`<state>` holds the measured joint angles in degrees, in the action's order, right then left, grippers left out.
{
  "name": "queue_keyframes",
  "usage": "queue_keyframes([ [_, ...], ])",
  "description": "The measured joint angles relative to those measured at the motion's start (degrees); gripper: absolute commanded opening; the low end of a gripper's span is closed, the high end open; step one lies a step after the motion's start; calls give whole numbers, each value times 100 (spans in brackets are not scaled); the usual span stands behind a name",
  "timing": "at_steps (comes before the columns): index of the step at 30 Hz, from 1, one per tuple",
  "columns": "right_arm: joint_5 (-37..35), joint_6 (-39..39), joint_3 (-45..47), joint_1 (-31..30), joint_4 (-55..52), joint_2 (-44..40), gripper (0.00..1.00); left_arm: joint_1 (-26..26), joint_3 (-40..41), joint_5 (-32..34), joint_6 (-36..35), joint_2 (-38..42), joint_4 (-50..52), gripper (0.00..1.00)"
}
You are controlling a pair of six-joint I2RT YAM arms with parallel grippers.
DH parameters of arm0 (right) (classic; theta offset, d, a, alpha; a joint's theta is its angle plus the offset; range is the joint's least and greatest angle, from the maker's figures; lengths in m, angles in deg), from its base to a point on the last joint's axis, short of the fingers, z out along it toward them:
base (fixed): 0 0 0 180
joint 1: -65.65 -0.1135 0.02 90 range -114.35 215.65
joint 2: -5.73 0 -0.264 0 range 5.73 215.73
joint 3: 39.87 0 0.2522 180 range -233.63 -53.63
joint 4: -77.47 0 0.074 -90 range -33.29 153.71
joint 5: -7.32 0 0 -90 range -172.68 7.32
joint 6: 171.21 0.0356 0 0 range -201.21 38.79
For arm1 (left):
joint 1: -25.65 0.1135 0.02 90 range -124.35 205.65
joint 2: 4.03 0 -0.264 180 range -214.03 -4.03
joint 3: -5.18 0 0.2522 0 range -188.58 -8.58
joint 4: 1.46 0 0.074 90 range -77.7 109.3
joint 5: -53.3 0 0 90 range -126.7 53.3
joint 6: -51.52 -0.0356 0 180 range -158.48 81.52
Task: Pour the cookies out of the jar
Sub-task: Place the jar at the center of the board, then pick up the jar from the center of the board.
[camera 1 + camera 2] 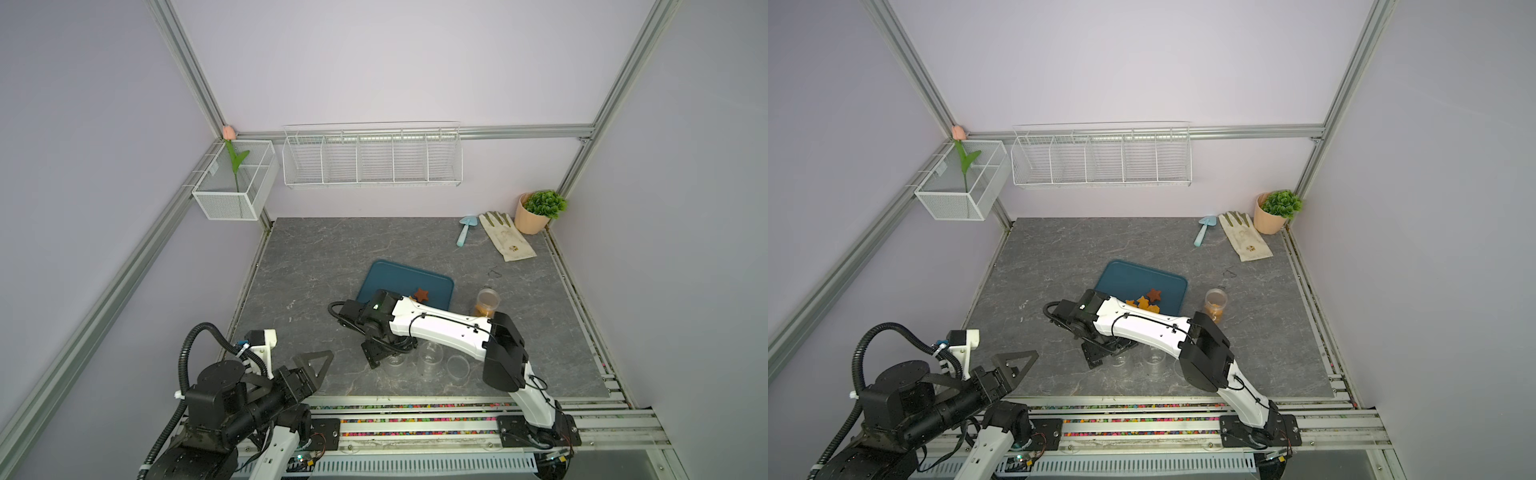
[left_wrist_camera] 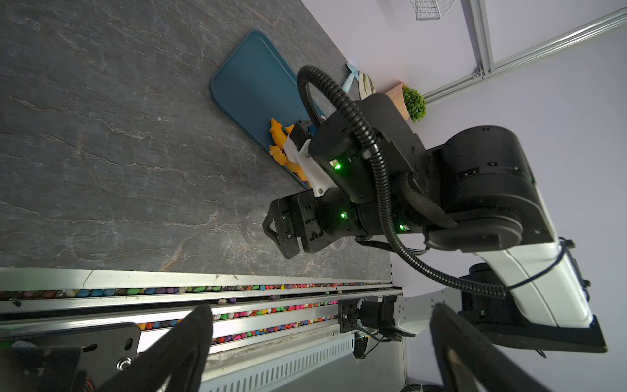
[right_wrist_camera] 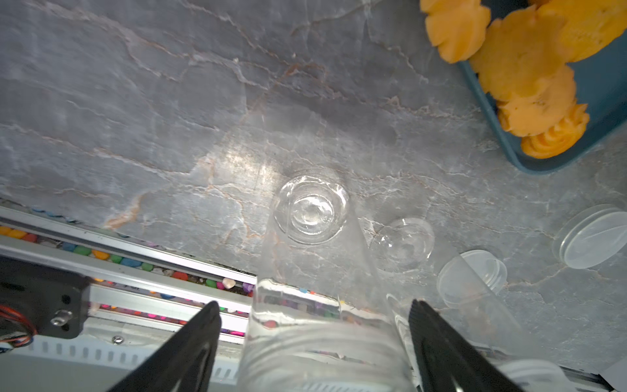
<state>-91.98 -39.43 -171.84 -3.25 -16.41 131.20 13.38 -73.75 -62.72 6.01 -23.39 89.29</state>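
Two arms work here. The right arm [image 1: 436, 324] stretches sideways along the tray's [image 1: 1133, 278] near edge, wrist bent down. The right gripper [image 3: 314, 305] has its fingers [image 3: 203, 325] spread wide astride a clear, thread-necked plastic jar [image 3: 312, 271]. The left gripper [image 2: 322, 310] sits well left of the tray, its fingers wide too. Ridged orange-yellow cookies [image 1: 1144, 303] and a brown star [image 1: 1154, 295] are heaped in the tray's near corner. The table [image 1: 332, 249] is grey veined stone and the walls [image 1: 415, 62] are lilac.

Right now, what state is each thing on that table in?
Jar, upright, lidless, empty.
Right hand, open around the jar.
Left hand, open, empty.
Tray, flat, mostly bare.
Cookies, heaped on the tray's edge.
Second jar, upright, partly filled.
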Motion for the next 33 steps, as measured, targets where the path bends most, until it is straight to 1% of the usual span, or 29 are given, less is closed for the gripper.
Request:
queue_keyframes([
  [9, -369, -63, -1038, 20, -470, -17, 89, 0, 0, 2, 24, 0, -90, 99],
  [14, -675, -114, -1134, 39, -518, -293, 89, 0, 0, 2, 24, -4, -142, 99],
  [18, -953, -129, -1130, 79, -511, -732, 88, 0, 0, 2, 24, -13, -195, 99],
  [21, -1119, -157, -942, 101, -358, -1180, 88, 0, 0, 2, 26, -22, -254, 99],
  [28, -1366, -125, -87, 173, 76, -2168, 88, 0, 4, -2, 85, -68, -455, 99],
  [33, -1399, -28, 522, 417, 229, -2719, 89, 0, 2, 0, 68, -343, -584, 99],
])
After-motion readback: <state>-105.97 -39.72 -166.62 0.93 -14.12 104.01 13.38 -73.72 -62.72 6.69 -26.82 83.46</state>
